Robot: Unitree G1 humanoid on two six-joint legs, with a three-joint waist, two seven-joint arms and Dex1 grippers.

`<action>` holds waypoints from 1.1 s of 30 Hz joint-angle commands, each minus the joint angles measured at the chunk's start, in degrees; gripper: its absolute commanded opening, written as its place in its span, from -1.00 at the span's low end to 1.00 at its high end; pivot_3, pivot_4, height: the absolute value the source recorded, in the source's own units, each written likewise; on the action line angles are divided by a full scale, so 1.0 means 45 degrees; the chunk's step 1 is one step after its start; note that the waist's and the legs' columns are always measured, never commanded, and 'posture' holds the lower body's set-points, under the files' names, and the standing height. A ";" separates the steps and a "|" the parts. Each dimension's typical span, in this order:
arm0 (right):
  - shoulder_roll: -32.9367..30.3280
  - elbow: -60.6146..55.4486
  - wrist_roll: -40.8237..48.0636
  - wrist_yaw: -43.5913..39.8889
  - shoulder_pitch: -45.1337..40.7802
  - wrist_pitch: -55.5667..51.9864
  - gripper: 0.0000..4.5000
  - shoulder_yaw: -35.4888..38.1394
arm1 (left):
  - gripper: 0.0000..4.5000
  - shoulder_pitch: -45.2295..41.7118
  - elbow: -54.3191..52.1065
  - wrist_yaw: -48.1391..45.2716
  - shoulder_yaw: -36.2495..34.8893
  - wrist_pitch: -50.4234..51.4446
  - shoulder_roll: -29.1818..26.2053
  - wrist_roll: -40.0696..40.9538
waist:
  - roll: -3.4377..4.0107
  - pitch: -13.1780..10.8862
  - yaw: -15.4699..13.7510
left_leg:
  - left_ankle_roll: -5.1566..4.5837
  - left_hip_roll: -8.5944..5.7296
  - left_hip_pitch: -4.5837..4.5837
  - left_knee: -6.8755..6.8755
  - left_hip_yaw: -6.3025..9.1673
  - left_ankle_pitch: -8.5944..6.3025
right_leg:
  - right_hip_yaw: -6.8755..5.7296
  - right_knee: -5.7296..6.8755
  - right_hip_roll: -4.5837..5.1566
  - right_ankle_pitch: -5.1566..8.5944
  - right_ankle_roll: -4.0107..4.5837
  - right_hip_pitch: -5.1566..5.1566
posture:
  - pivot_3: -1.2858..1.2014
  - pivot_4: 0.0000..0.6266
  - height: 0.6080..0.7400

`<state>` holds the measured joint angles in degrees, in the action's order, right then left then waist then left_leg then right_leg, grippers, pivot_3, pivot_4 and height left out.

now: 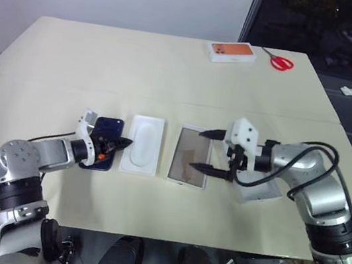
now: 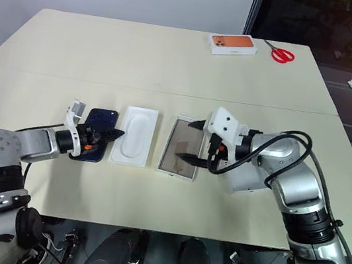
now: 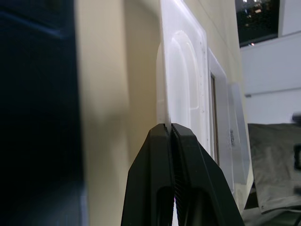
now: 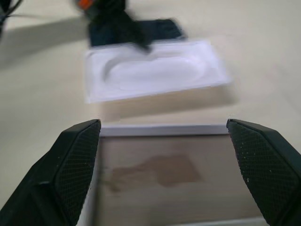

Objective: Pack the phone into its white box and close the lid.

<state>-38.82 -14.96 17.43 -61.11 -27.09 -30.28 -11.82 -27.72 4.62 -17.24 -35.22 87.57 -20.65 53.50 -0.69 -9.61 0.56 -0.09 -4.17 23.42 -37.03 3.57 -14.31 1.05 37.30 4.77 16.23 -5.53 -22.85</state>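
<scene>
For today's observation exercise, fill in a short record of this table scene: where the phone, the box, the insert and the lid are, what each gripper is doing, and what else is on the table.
phone: flat on the table, at the robot's left end of the row
white insert: beside the phone, oval recess up
white box: next in the row, open, nothing inside
lid: lying under the right arm
left gripper: shut, tips pinching the insert's edge nearest the phone
right gripper: open, over the box
far edge: orange-topped box, red scissors

My table carries the phone, a white insert, the white box (side by side), an orange-topped box and scissors.
</scene>
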 commanded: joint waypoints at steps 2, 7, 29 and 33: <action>0.0263 0.0085 -0.0596 -0.0089 0.0253 0.0660 1.00 -0.1001 | -0.97 -0.0505 0.0003 0.0038 -0.0697 0.0588 -0.0316 0.0385 | -0.0002 -0.0001 0.0009 | 0.0010 -0.0002 0.0001 0.0000 -0.0001 0.0005 | 0.0002 0.0000 0.0001 0.0000 0.0000 -0.0004 | 0.03 -0.52 1.00; 0.0165 0.0721 -0.1770 -0.0311 0.0210 0.1904 0.42 -0.1963 | -1.00 -0.0875 -0.0056 0.0077 -0.1057 0.1044 -0.0371 0.0428 | -0.0004 -0.0003 0.0016 | 0.0046 -0.0002 0.0005 0.0000 -0.0001 0.0026 | 0.0000 0.0002 -0.0002 0.0000 0.0000 -0.0009 | 0.03 -0.52 1.00; 0.0801 0.2695 -0.3661 -0.0767 -0.0458 0.4885 -0.98 -0.2749 | -1.00 -0.1566 -0.0624 0.0891 -0.1150 0.1023 0.0222 0.0563 | -0.0021 -0.0012 0.0018 | 0.0056 0.0000 0.0005 0.0000 -0.0001 0.0030 | -0.0001 0.0004 -0.0006 0.0000 -0.0001 -0.0010 | 0.03 -0.52 1.00; 0.1576 0.3570 -0.4304 -0.0163 -0.1000 0.4744 -0.98 -0.2936 | -1.00 -0.1897 -0.0757 0.1261 -0.1171 0.0875 0.0674 0.0475 | -0.0023 -0.0013 0.0028 | 0.0072 0.0001 0.0004 0.0000 -0.0001 0.0040 | -0.0003 0.0008 -0.0010 -0.0001 -0.0001 -0.0013 | 0.03 -0.52 1.00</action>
<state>-32.88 0.59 -1.03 -63.24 -30.06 -9.22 -25.10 -35.20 3.23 -12.17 -39.71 91.95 -17.88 55.24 -0.79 -9.67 0.68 0.24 -4.17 23.44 -37.03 3.57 -14.12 1.04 37.34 4.73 16.23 -5.53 -22.91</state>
